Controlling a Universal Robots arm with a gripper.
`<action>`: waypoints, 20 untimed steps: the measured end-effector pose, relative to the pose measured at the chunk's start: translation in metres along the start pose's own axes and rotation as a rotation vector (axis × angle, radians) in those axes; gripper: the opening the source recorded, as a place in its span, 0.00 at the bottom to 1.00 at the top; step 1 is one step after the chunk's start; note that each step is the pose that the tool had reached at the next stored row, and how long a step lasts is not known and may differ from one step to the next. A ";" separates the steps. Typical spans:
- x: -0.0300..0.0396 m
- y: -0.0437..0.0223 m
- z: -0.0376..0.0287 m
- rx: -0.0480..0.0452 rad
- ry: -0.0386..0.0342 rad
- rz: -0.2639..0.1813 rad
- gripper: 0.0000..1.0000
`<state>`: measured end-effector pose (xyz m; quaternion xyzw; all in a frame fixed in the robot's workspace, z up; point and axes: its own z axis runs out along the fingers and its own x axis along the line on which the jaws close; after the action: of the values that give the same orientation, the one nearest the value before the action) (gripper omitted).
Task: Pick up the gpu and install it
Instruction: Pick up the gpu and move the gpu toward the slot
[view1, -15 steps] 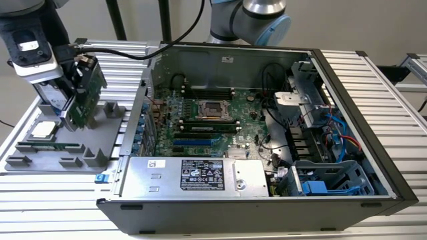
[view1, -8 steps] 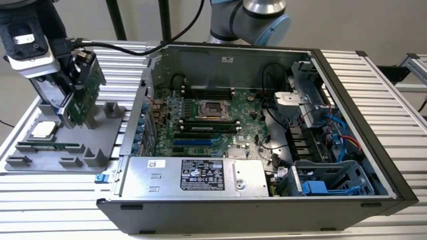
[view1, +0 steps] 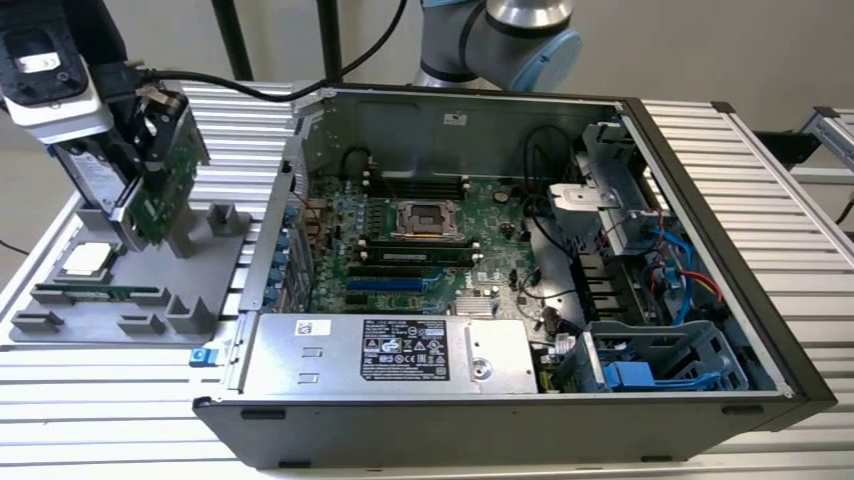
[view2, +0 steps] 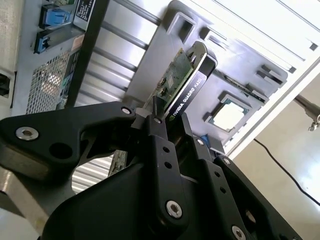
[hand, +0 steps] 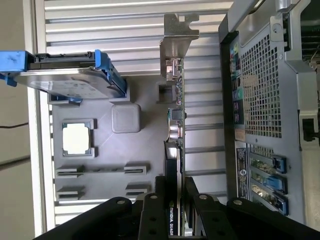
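The gripper (view2: 171, 119) has its jaws clenched on the upright gpu (hand: 176, 107), held edge-on above the grey holder (hand: 107, 150) beside the open case (view1: 507, 435) — already drawn out, now to be carried to the case with a firm grip.

A ribbed metal surface (view1: 107, 400) carries a grey parts tray (view1: 220, 262) and, just beside it, an open computer case (view1: 467, 425).

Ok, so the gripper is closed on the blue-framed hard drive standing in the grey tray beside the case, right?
Not the hard drive: the gripper is closed on the gpu, held on edge above the grey tray beside the case. The first wrist view shows its fingers either side of that card, with the hard drive apart.
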<state>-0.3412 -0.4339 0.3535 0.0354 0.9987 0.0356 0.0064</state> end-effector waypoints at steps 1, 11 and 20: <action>0.0000 0.0001 -0.0010 -0.0001 -0.0001 0.000 0.00; -0.0001 0.0008 -0.0113 0.0000 0.0000 0.000 0.00; -0.0002 0.0015 -0.0214 0.0000 -0.0001 0.000 0.00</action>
<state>-0.3412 -0.4340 0.3749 0.0354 0.9987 0.0356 0.0065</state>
